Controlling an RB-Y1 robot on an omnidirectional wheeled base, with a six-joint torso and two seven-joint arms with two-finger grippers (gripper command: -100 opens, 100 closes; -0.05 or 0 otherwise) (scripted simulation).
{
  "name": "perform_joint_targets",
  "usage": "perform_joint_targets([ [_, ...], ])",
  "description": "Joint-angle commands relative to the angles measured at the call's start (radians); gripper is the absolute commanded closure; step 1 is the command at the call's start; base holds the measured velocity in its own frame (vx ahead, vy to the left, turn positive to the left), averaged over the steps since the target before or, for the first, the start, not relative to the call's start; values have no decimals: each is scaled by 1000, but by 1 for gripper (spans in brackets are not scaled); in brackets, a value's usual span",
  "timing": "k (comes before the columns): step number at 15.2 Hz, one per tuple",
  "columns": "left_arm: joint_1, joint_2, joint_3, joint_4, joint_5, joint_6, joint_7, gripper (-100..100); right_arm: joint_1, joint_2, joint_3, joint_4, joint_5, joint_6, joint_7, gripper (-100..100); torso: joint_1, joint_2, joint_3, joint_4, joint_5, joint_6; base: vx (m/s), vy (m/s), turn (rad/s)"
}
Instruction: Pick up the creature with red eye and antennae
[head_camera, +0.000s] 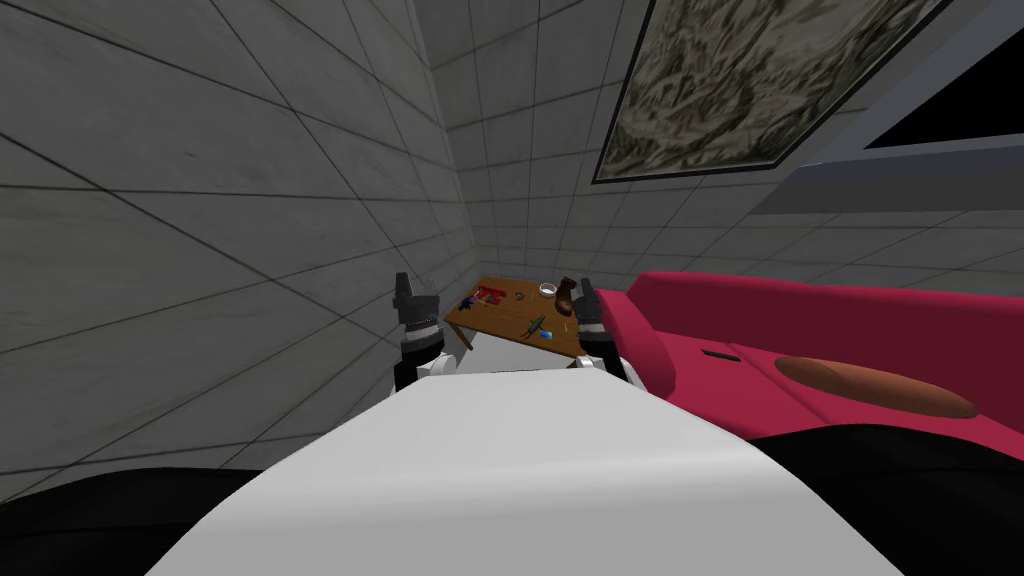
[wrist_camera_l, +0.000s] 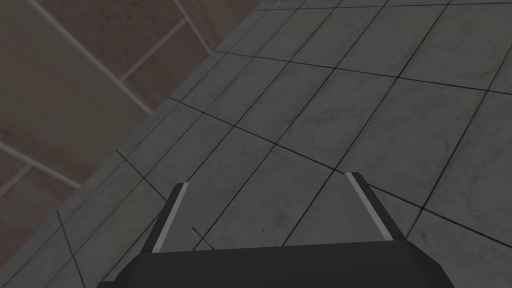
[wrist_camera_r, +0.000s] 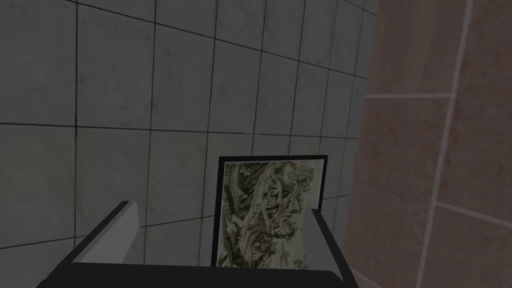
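Both your jaws are wide open, holding nothing. The little green creature (head_camera: 537, 325) lies on the surface (head_camera: 505, 312) ahead, between them, nearer your right jaws. It looks light and thin, so pinch its body gently.

Place: living room of a home | signs: red sofa (head_camera: 830, 330), small wooden table (head_camera: 505, 316), framed picture (head_camera: 740, 80) on tiled wall (head_camera: 200, 180)

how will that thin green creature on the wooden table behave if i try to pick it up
The green creature looks small and slender, so probably light, and may skid on the flat wooden table if nudged. Its spindly outline suggests parts that could bend or snap under a hard squeeze. It lies low, so rolling seems unlikely.
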Motion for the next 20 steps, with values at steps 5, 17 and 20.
perform_joint_targets([
  [5,0,0,0,0,0,0,0,0,-34,-96,-21,74,-53,59,-92,-100,2,-1,-1,0,0,0,24,52,-35],
  [17,0,0,0,0,0,0,0,0,-126,-210,-76,264,-194,219,-330,-100,3,-1,-1,0,1,0,25,68,-42],
  [20,0,0,0,0,0,0,0,0,-143,-223,-87,301,-222,250,-379,-100,2,-1,-1,0,0,0,24,56,-31],
])
